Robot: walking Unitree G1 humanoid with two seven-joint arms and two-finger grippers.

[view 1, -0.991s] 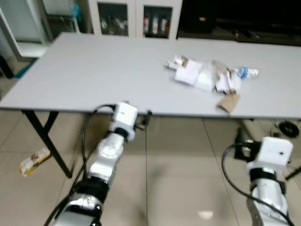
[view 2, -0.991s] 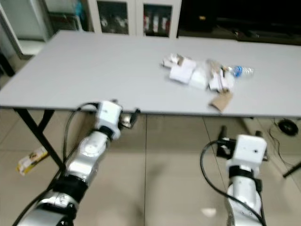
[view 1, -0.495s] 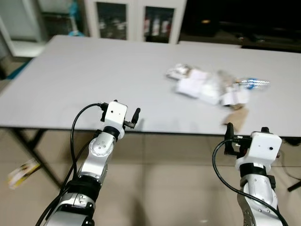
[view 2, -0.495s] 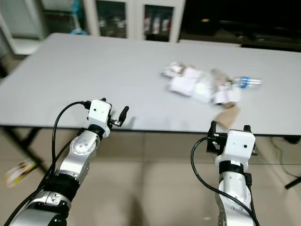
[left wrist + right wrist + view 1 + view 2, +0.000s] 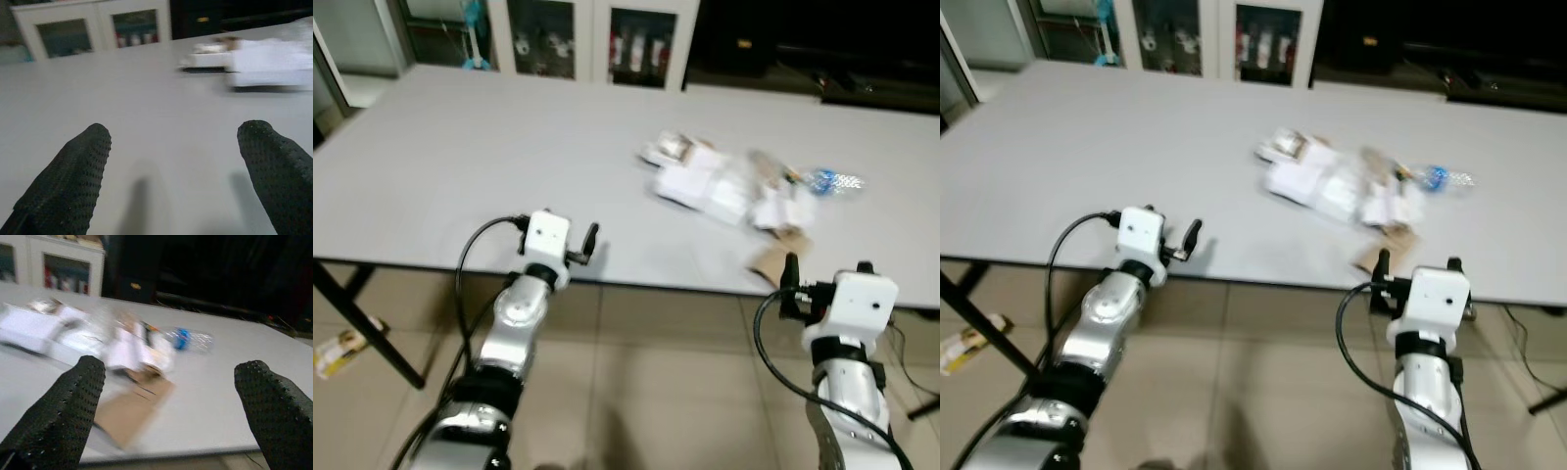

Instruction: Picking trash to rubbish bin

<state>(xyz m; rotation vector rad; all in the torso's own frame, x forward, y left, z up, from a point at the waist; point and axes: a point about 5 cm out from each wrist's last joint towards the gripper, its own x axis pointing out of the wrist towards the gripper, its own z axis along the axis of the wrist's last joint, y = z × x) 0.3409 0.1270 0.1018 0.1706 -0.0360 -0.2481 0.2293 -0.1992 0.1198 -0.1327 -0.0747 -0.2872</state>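
Both fingers (image 5: 73,186) apparently wide apart, empty.

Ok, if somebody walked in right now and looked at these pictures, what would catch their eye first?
Most likely the heap of trash on the far right part of the grey table: white packets, a brown card piece near the edge and a clear bottle with a blue label. Next, the two silver arms at the near edge, the left claw and right claw both open. A small carton lies on the floor at the left.
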